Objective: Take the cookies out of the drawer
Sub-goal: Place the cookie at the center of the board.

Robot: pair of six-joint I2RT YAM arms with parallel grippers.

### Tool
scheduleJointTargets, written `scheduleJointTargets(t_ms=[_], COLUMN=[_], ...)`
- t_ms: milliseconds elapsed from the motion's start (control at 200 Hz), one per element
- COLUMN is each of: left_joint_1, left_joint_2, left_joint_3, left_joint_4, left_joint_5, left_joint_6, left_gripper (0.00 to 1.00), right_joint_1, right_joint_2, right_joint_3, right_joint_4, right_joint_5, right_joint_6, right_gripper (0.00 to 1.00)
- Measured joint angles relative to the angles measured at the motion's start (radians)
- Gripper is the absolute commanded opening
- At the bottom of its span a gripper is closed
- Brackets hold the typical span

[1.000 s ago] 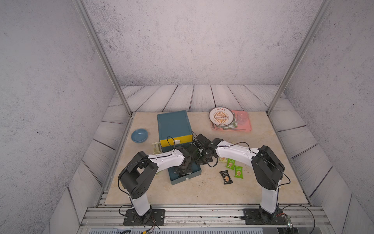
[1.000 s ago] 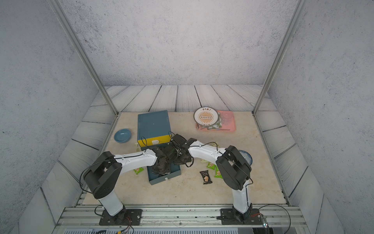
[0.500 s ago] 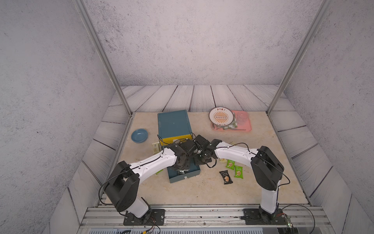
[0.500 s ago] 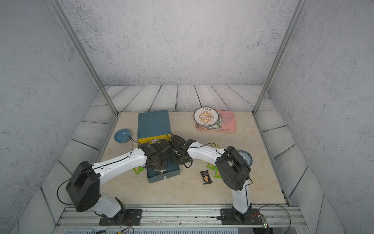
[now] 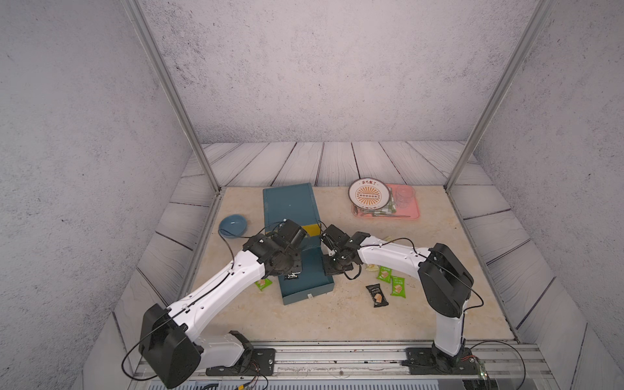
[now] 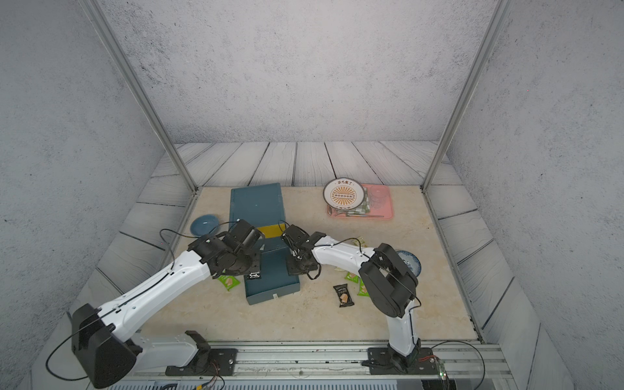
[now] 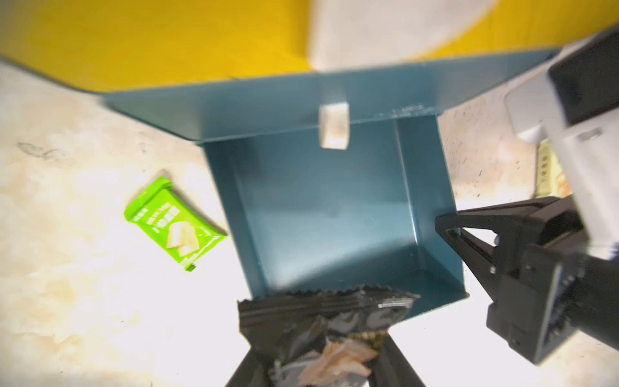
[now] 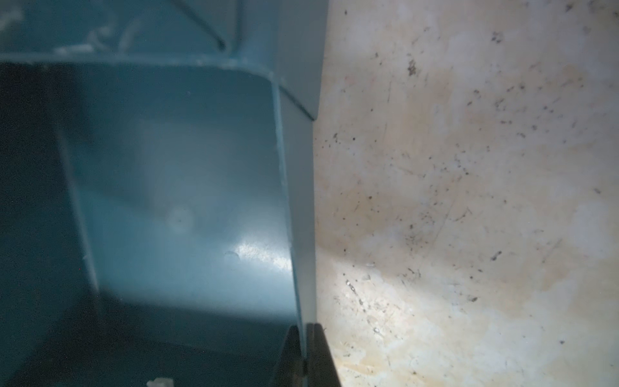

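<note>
I'm gripping black wrapped cookie packet (image 7: pixel 321 321) in left tool (image 7: pixel 321 363) over teal metal drawer (image 7: pixel 318 207) rim; right tool (image 8: pixel 304 355) pinching drawer's side wall.

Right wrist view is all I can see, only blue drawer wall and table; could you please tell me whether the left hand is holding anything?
Observer: Yes, the left hand is shut on a black cookie packet.
Operator: Thanks. Is anything already out on the table?
Observer: Yes, a green packet lies on the left-arm side of the drawer.
Operator: And on my side?
Observer: A second black packet and two green packets lie beside the right arm.
</note>
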Motion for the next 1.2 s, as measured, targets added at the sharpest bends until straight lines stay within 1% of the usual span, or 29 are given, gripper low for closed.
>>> scheduleJointTargets(t_ms=[65,205,315,425,495,666,791,906,996,1086,1196], left_joint_1=[0.060,0.234,0.413,0.591,0.674,0.871,0.955,1.006,1.026,1.030,1.030], left_joint_2=[-0.065,-0.193,-0.236,-0.202,-0.153,-0.043,0.044,0.132,0.180,0.202,0.209], left_joint_3=[0.000,-0.009,-0.043,-0.088,-0.106,-0.180,-0.214,-0.229,-0.235,-0.237,-0.236], left_joint_4=[-0.027,-0.077,-0.096,-0.084,-0.059,0.065,0.142,0.195,0.229,0.259,0.282], left_joint_5=[0.007,0.022,0.066,0.112,0.133,0.191,0.206,0.232,0.245,0.263,0.297], left_joint_6=[0.008,0.034,0.066,0.100,0.119,0.157,0.183,0.201,0.214,0.233,0.238], left_gripper=[0.44,0.44,0.43,0.41,0.41,0.41,0.42,0.48,0.57,0.69,0.76], right_joint_1=[0.000,0.000,0.000,0.000,0.000,0.001,0.003,0.003,0.004,0.006,0.005], right_joint_2=[0.002,0.006,0.008,0.008,0.009,0.018,0.029,0.031,0.033,0.043,0.061], right_joint_3=[0.004,0.010,0.012,0.013,0.013,0.029,0.045,0.047,0.050,0.067,0.095], right_joint_4=[-0.004,0.000,0.001,0.001,0.000,-0.013,-0.012,-0.011,-0.013,-0.021,-0.028], right_joint_5=[0.000,0.000,0.000,0.000,0.000,0.005,0.018,0.024,0.029,0.040,0.054], right_joint_6=[0.000,0.003,0.003,0.006,0.010,0.021,0.032,0.046,0.057,0.064,0.075], right_gripper=[0.00,0.00,0.00,0.00,0.00,0.00,0.00,0.00,0.00,0.00,0.00])
